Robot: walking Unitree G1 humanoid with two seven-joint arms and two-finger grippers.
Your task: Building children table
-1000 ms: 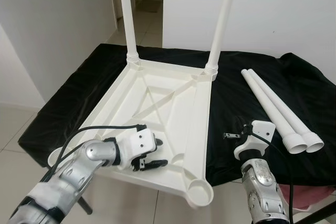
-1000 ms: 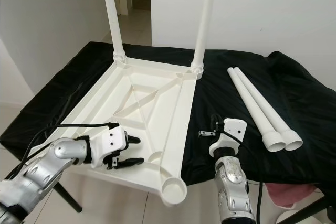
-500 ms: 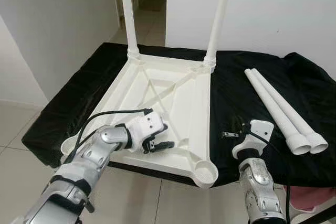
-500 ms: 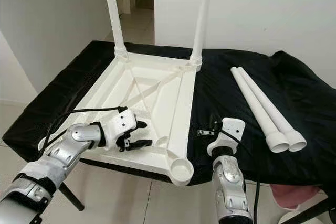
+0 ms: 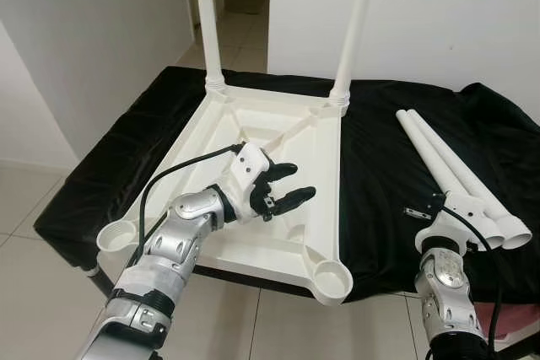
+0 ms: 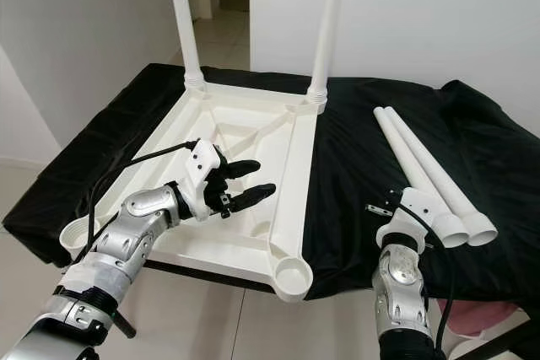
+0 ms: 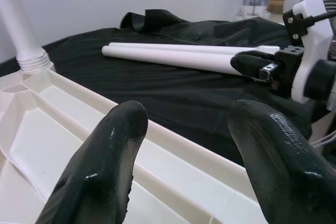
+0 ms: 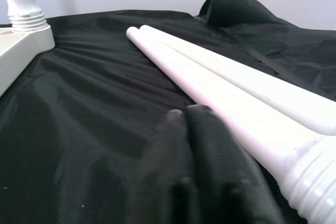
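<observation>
Left gripper (image 5: 285,186): fingers (image 7: 105,150) spread apart, nothing between them, raised over the middle of the tabletop (image 5: 211,137). Right gripper (image 6: 381,208): fingers (image 8: 210,140) pressed together, empty, held well above the cloth (image 5: 384,174) just beside the threaded ends of the loose legs (image 5: 456,179).

Handling, as a judgement:
- Loose legs: hollow moulded plastic tubes, likely light and stiff. Smooth and round, so liable to roll on the cloth and slip in a loose grip. Best held across the shaft, near the middle for balance or a little behind the threaded collar for steering into a socket. Threads best kept out of the pinch.
- Tabletop: broad, ribbed, rigid, probably light for its size. Upside down on the desk, its near edge overhanging. Best steadied by a rim or rib, not lifted by one corner.
- Fitted legs (image 5: 354,27): upright in the two far corners; a side knock could strain the joints.

Count:
- Tabletop: one.
- Fitted legs: two, standing at the far corners.
- Loose legs: two, side by side and touching, on the cloth right of the tabletop.
- Open sockets (image 5: 331,276): two, at the near corners.
- Cloth: one, black, over the desk.
</observation>
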